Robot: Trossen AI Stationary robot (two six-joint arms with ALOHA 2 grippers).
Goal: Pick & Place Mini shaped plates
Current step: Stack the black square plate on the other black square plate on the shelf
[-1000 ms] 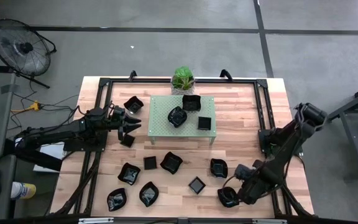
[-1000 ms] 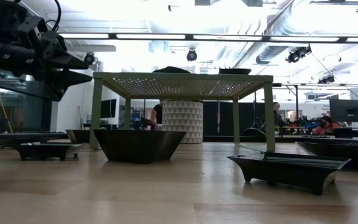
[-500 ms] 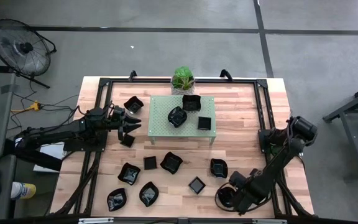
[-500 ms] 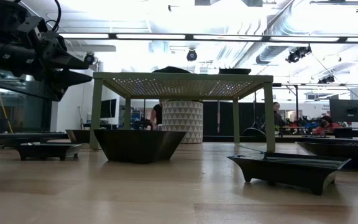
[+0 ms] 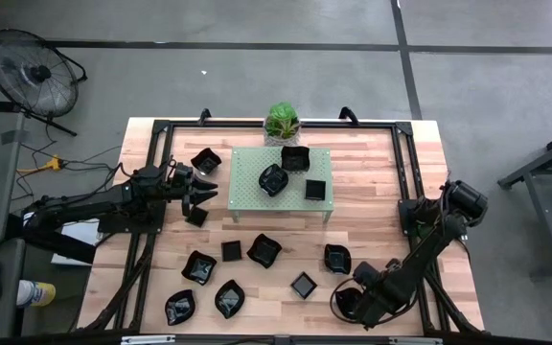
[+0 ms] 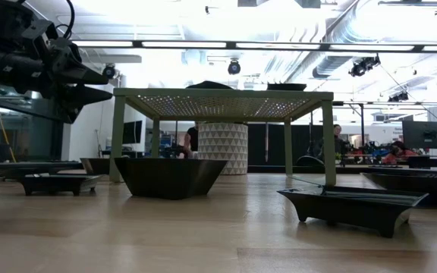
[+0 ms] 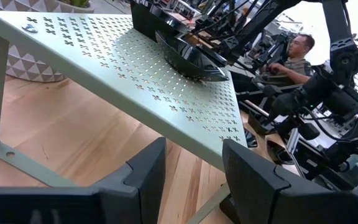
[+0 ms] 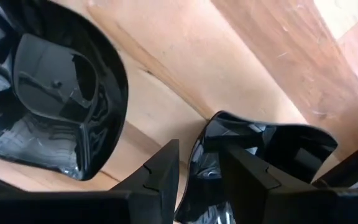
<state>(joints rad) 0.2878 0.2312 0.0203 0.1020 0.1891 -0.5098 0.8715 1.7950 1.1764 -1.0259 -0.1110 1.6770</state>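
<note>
Plates, small and glossy black, are spread over the wooden counter [image 5: 372, 192]. Three sit on top of the pale green rack [image 5: 282, 181]: a wavy-edged plate [image 5: 273, 178] near its middle, a dish [image 5: 295, 157] at its far edge and a small square one [image 5: 314, 190] to the right. Under and in front of the rack lie the others: a leaf-shaped plate [image 5: 206, 160] at the rack's left, a tiny square plate [image 5: 195, 217] below the left arm's jaws, and a loose row nearer the front edge, including a square plate [image 5: 231, 251], a ruffled plate [image 5: 264, 249], a round plate [image 5: 337, 258] and another small square plate [image 5: 303, 285]. A potted plant [image 5: 282, 121] stands behind the rack.

The left gripper [image 5: 202, 189] hangs above the counter just left of the rack, its jaws apart and empty; its wrist view looks along the rack top past both fingers [image 7: 146, 174] to the wavy plate.

The right gripper [image 5: 351, 305] is low at the counter's front right corner. In its wrist view the jaws straddle the raised rim of a black plate [image 8: 272, 155], one finger [image 8: 163, 174] outside the rim and the other inside, not yet gripping it. A second, larger plate [image 8: 55, 112] lies just beside it.
</note>
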